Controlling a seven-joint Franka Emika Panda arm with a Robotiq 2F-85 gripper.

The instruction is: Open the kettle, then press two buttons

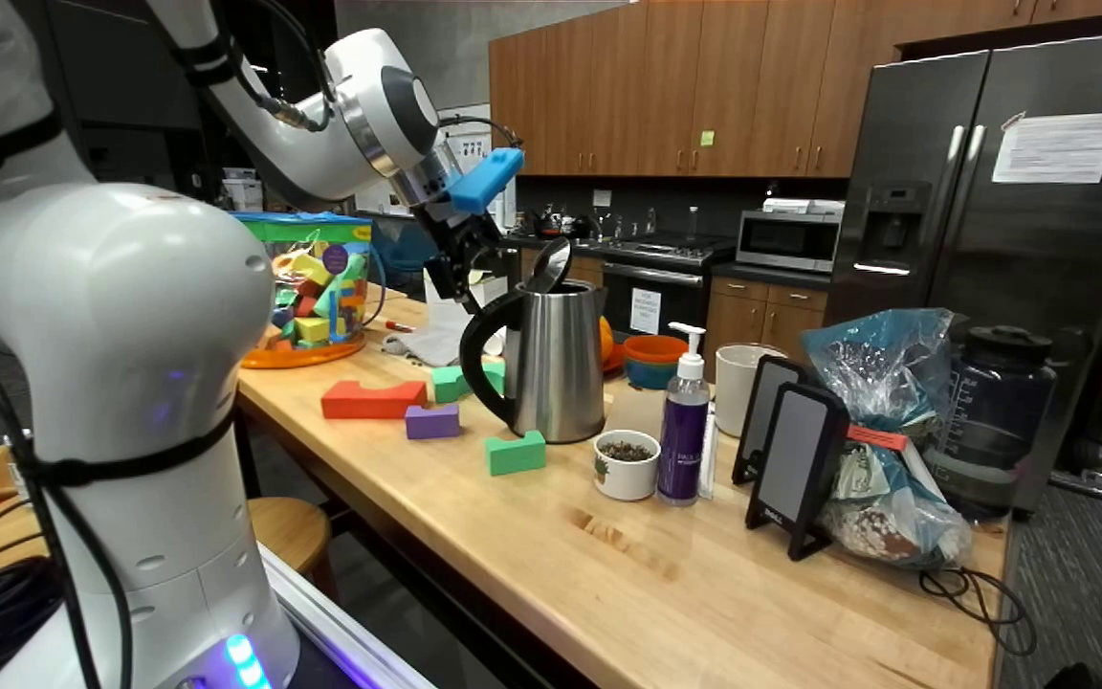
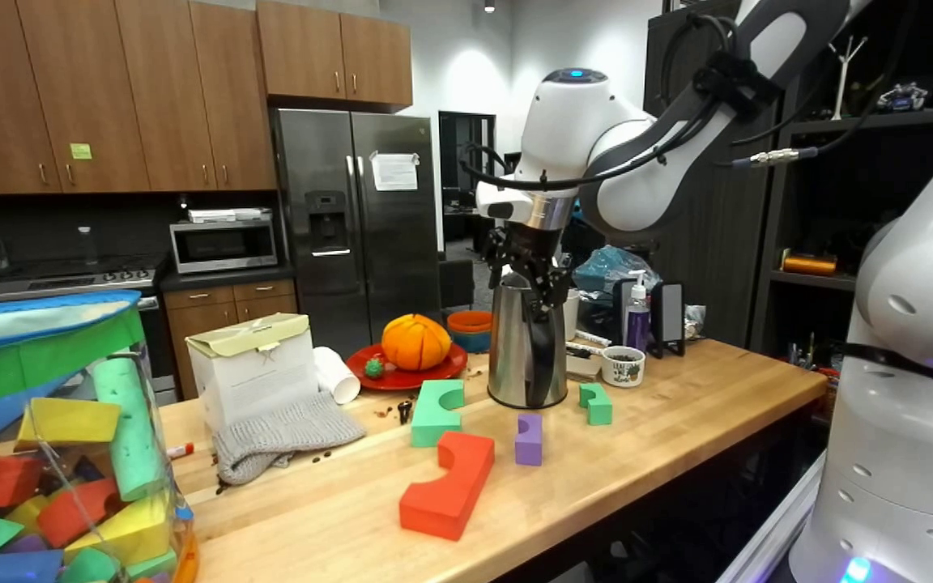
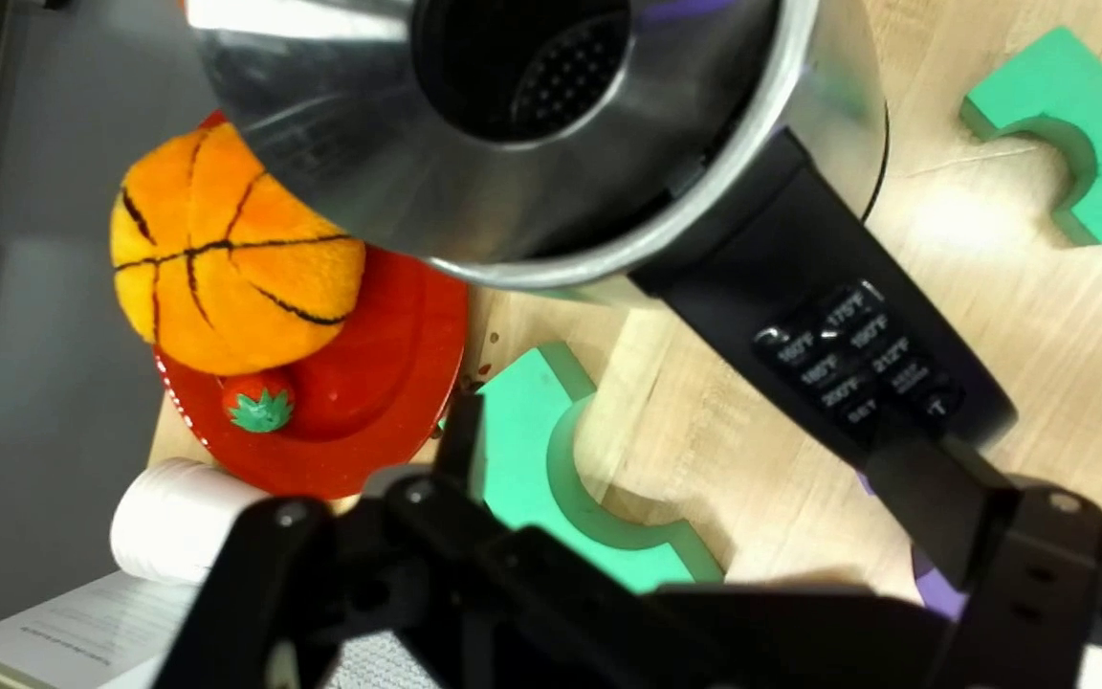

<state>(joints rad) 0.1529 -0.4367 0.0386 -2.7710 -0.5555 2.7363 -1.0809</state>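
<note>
Around the kettle (image 2: 513, 356), in an exterior view, I see a cup (image 2: 623, 372) at three o'clock, a box (image 2: 249, 374) at nine.

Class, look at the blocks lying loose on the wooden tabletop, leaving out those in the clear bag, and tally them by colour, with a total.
Green blocks: 2
Red block: 1
Purple block: 1
Total: 4

The wrist view's top cuts off the kettle (image 3: 551, 182), some buttons (image 3: 857, 356) blur, and the gripper (image 3: 685, 440) mostly hides the purple block (image 3: 938, 584) near the table's (image 2: 677, 421) robot-side edge.
</note>
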